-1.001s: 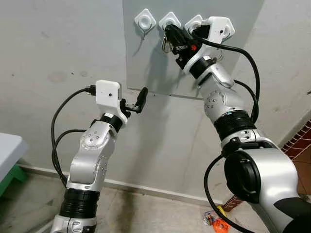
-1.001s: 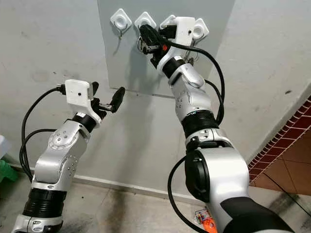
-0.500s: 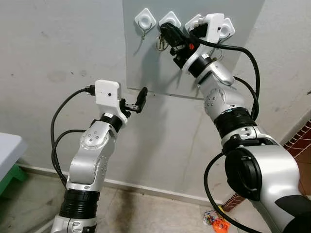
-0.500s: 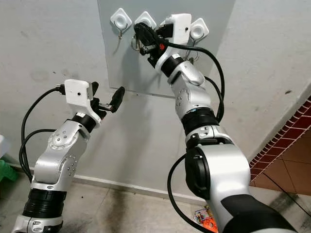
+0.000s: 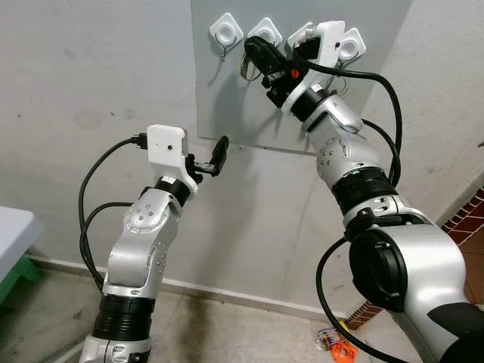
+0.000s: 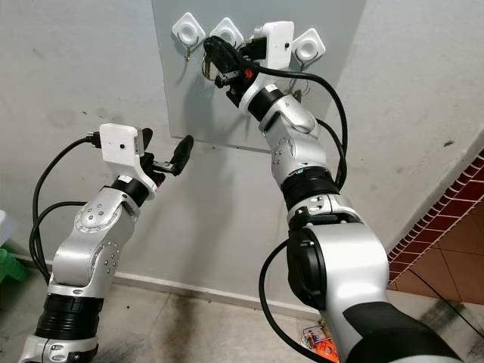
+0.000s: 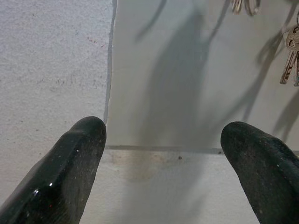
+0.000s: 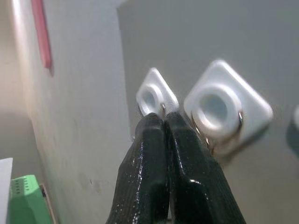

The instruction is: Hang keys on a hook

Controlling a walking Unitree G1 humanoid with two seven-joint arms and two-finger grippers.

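Note:
A grey panel on the wall carries a row of white diamond-shaped hooks. My right gripper is raised against the panel at the second hook, shut on a ring of keys that dangles below its fingertips. In the right wrist view the two black fingers are pressed together, with a thin metal ring beside the near hook mount. Another bunch of keys hangs on the panel further right. My left gripper is open, lower down by the panel's bottom edge, holding nothing.
A white table edge and a green stool stand at the far left. An orange object lies on the floor by the right wall. Red brick tiling runs along the right.
My right gripper has carried the keys leftward and slightly up along the row of hooks, to the second hook. The left arm has not moved.

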